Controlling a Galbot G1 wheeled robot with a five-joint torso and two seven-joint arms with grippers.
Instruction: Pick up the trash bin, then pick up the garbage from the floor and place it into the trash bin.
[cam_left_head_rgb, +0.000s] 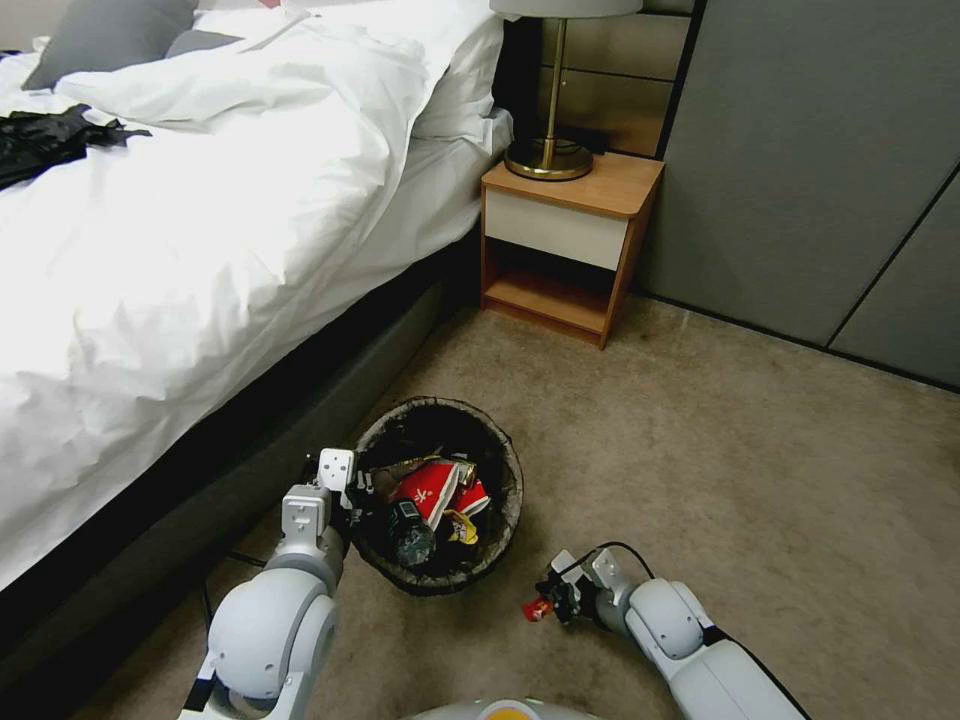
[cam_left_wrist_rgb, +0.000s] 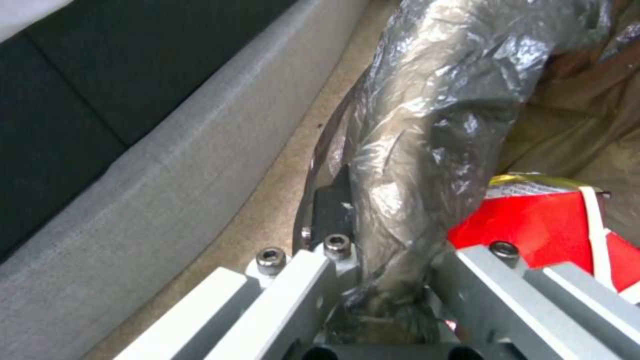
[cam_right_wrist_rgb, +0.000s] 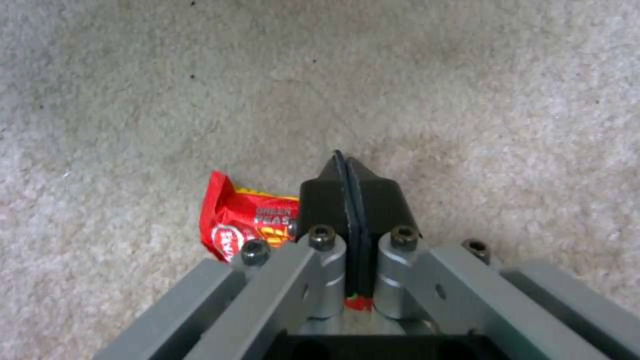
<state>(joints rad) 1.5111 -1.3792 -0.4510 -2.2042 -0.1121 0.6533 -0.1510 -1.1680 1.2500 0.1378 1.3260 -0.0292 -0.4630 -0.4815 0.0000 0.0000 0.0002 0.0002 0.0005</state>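
Left pincer (cam_left_head_rgb: 352, 478) clamped closed, arm reaching forward; right pincer (cam_right_wrist_rgb: 348, 175) pinched closed, held low

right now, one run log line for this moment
left gripper: shut on trash bin rim | right gripper: shut on red wrapper, over carpet | bin: holds litter

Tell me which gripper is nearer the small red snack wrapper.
Right. The right gripper is shut on the small red snack wrapper; the left gripper clamps the bag-lined trash bin's rim.
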